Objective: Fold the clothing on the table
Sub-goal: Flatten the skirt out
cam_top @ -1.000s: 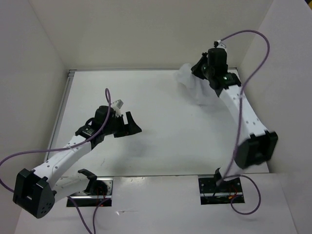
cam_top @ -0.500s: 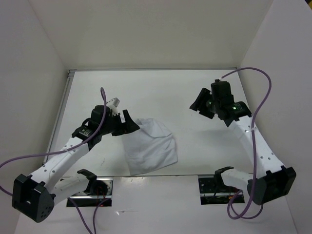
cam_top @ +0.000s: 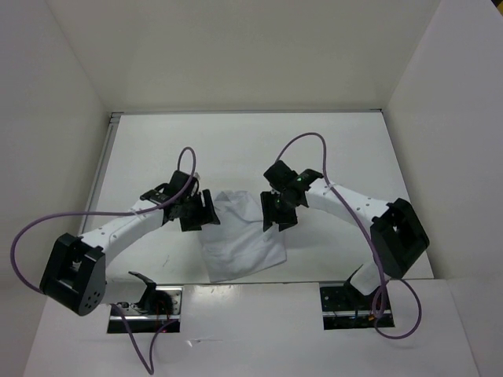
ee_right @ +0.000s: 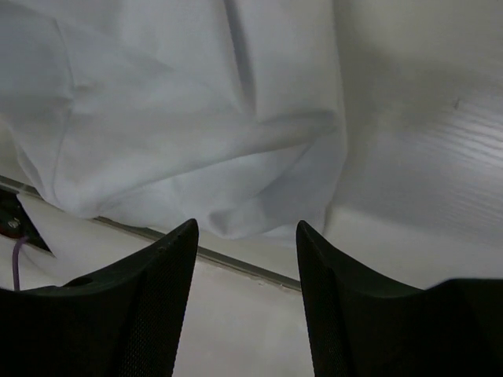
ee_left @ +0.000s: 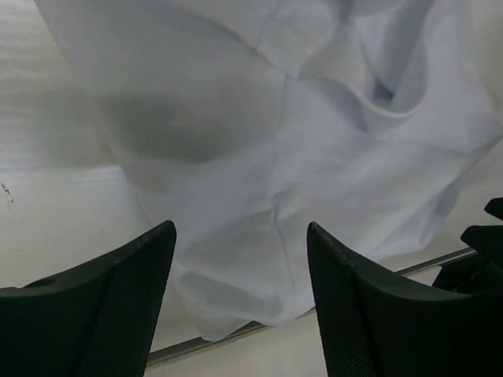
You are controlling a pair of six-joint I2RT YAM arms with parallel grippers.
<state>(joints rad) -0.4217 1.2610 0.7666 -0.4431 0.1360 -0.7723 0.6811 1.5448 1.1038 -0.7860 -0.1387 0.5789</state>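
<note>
1. The cloth lies crumpled on the table, centre-near, with its near hem right at the edge strip. It is not folded yet.
2. The left gripper is at the cloth's left side. Its jaws are apart and nothing is between them. The wrist view shows it above the rumpled fabric.
3. The right gripper is at the cloth's right side. Its jaws are also apart and hold nothing. Its wrist view shows it over the cloth's right edge and the bare table beside it.
4. Risk: the cloth could slide off the near edge. The hem already sits on the strip, so any drag toward the bases could tip it over.
5. Risk: a pinch may catch only one layer. The fabric is thin and bunched, with overlapping creases, so a shallow grasp could lift the top layer and leave the rest behind.
6. Risk: the fold could come out crooked. The outline is skewed and the corners are hard to pick out, white on white, so the two grasp points may not match.
7. Risk: the arms could clash. Both grippers are close, with only the cloth between them, so an inward move by either could bump the other.
8. Risk: a finger could jam on the table. Coming down too deep on such thin fabric would press the pads into the surface.
</note>
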